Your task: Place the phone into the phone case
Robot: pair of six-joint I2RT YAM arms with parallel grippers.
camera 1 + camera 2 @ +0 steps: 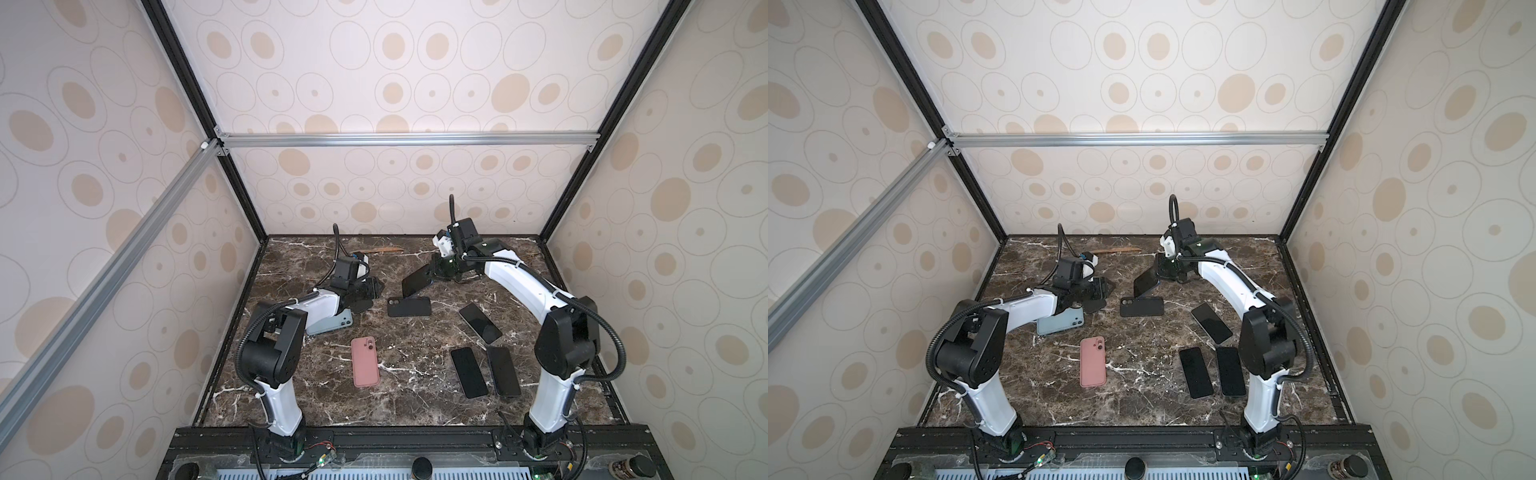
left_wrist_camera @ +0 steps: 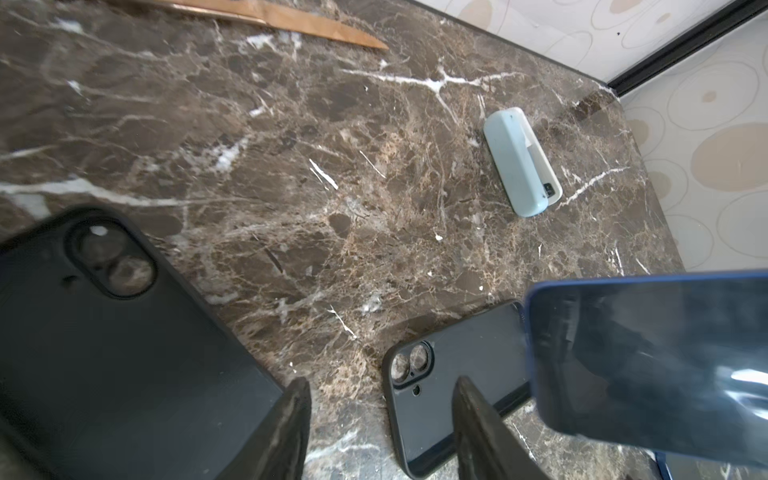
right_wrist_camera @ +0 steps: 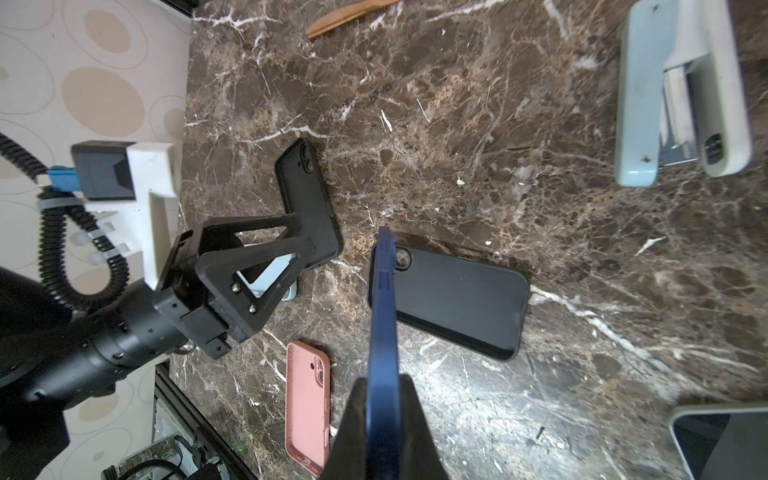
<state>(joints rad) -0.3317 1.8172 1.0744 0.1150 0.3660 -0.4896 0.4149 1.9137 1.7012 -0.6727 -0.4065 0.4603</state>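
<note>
My right gripper (image 3: 382, 399) is shut on a dark blue phone (image 3: 384, 311), held edge-up and tilted in both top views (image 1: 415, 281) (image 1: 1145, 281). The phone's lower end hangs just over the camera end of an empty black phone case (image 1: 409, 306) (image 1: 1141, 306) (image 3: 457, 299) lying flat at mid-table. My left gripper (image 2: 382, 399) (image 1: 372, 291) hovers open left of that case (image 2: 453, 382), with nothing between its fingers (image 2: 291, 415). A second black case (image 2: 104, 332) (image 3: 309, 208) lies under the left gripper.
A teal case (image 1: 332, 322) lies under the left arm and a pink case (image 1: 365, 361) nearer the front. Three dark phones (image 1: 480, 322) (image 1: 468, 372) (image 1: 503, 370) lie at the right. A wooden stick (image 1: 380, 250) and a pale blue object (image 2: 519, 162) lie near the back.
</note>
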